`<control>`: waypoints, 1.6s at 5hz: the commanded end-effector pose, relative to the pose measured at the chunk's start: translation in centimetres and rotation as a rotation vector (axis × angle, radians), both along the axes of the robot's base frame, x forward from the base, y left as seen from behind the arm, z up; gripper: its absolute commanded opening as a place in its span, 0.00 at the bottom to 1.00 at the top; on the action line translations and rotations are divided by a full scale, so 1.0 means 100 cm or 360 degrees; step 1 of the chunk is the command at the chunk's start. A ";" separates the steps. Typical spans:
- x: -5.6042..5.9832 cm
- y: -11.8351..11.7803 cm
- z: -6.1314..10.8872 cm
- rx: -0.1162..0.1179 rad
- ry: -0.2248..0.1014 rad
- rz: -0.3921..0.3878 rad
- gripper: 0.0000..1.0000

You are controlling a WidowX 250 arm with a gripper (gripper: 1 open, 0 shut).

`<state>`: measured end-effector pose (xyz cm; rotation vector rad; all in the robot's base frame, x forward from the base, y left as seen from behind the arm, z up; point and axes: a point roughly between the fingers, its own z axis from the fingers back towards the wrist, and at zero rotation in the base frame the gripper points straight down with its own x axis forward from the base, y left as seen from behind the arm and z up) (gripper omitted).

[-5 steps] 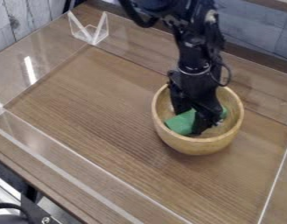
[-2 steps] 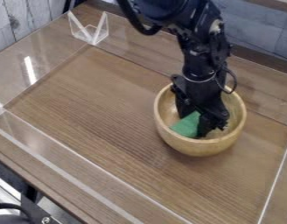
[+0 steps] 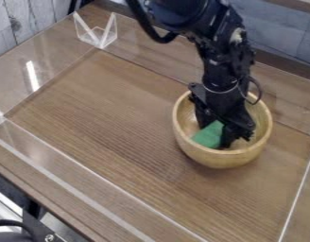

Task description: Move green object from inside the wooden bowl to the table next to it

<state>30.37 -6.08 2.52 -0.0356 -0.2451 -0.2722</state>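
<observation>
You see the black arm (image 3: 202,38) reaching steeply down into the wooden bowl (image 3: 196,144), which sits on the brown table (image 3: 107,113) toward its right side, inside the clear walls (image 3: 31,151). The gripper (image 3: 225,129) stands partly open with its fingers on either side of the green block (image 3: 210,135); the block lies tilted against the bowl's inner wall, still within the rim, and you cannot tell from this view whether the fingers actually clamp it or only touch it. A small clear stand (image 3: 94,31) sits at the far left corner, well apart from the bowl.
</observation>
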 end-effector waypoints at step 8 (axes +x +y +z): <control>-0.019 0.001 0.014 -0.0038 0.0167 -0.0215 0.00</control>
